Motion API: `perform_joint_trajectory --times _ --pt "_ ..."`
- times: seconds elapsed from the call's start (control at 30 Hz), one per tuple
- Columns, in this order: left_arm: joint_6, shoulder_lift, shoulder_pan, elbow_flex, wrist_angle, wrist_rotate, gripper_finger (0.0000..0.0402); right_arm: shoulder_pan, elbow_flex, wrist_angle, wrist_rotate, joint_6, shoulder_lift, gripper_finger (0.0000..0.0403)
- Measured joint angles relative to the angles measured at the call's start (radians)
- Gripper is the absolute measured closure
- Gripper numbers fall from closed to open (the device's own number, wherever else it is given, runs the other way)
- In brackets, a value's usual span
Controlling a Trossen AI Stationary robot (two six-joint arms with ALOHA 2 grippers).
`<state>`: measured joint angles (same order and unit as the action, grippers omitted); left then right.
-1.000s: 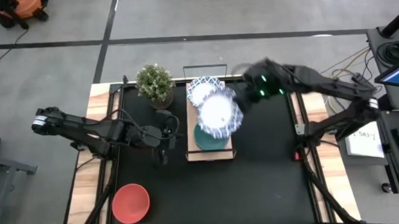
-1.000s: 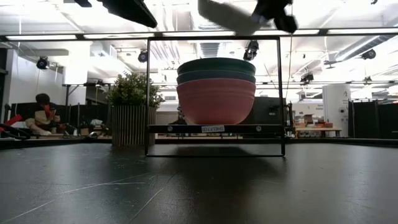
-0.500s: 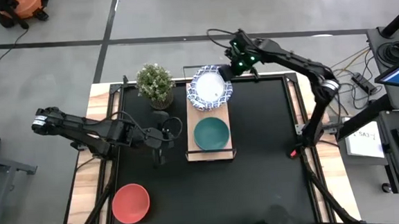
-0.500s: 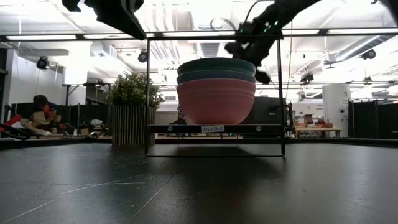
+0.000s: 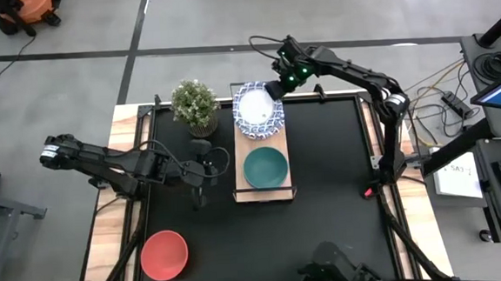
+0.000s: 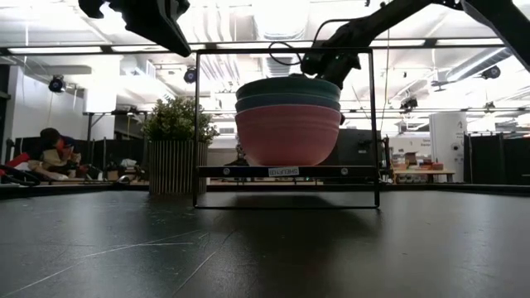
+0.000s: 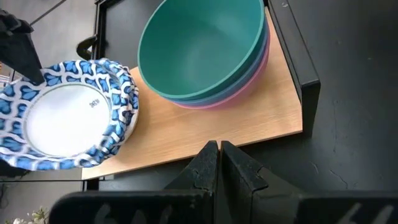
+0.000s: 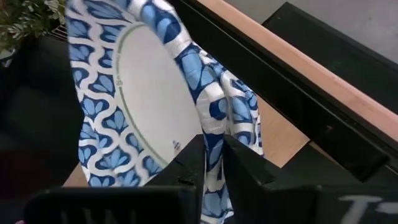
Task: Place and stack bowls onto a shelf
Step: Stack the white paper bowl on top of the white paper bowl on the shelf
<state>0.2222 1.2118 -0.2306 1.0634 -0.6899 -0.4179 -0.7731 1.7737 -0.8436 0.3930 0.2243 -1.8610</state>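
Note:
The shelf (image 5: 279, 147) is a wooden board in a black wire frame at mid-table. On its near end stands a stack of plain bowls (image 5: 265, 167), green on blue on pink (image 6: 288, 120). On its far end are the white bowls with blue patterned rims (image 5: 258, 111), also in the left wrist view (image 7: 65, 115). My right gripper (image 5: 275, 87) is shut on the top one (image 8: 143, 93). A red bowl (image 5: 164, 255) sits on the mat near the left corner. My left gripper (image 7: 219, 149) is shut and hovers left of the shelf (image 5: 202, 171). My right gripper pinches the top patterned bowl by its scalloped rim (image 8: 210, 124), on the bowl's far right side (image 5: 271, 94). The fingers come slanting down from the far right. The bowl sits over the other patterned bowls on the shelf's far end, slightly tilted.
A potted green plant (image 5: 194, 103) stands just left of the shelf's far end. The shelf's black wire frame (image 6: 369, 124) rises around the bowls. Black mat (image 5: 333, 205) lies bare right of and nearer than the shelf.
My right gripper has carried the patterned bowl from above the plain stack toward the table's far edge and down, onto the other patterned bowls at the shelf's far end. It has stayed shut on the rim.

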Motion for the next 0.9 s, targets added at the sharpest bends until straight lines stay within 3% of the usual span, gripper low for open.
perform_joint_trajectory --times 0.2,0.67,0.9 --pt "-0.008 0.000 0.000 0.000 0.000 0.001 0.0401 0.000 0.000 0.005 -0.001 0.002 0.000 0.0337" --pt "-0.187 0.000 -0.002 0.000 -0.003 0.002 0.0401 0.001 0.000 -0.005 -0.063 -0.111 0.087 0.0335" --pt "-0.217 0.000 -0.002 0.000 -0.003 0.002 0.0401 0.034 0.000 0.196 -0.090 -0.162 0.088 0.0352"
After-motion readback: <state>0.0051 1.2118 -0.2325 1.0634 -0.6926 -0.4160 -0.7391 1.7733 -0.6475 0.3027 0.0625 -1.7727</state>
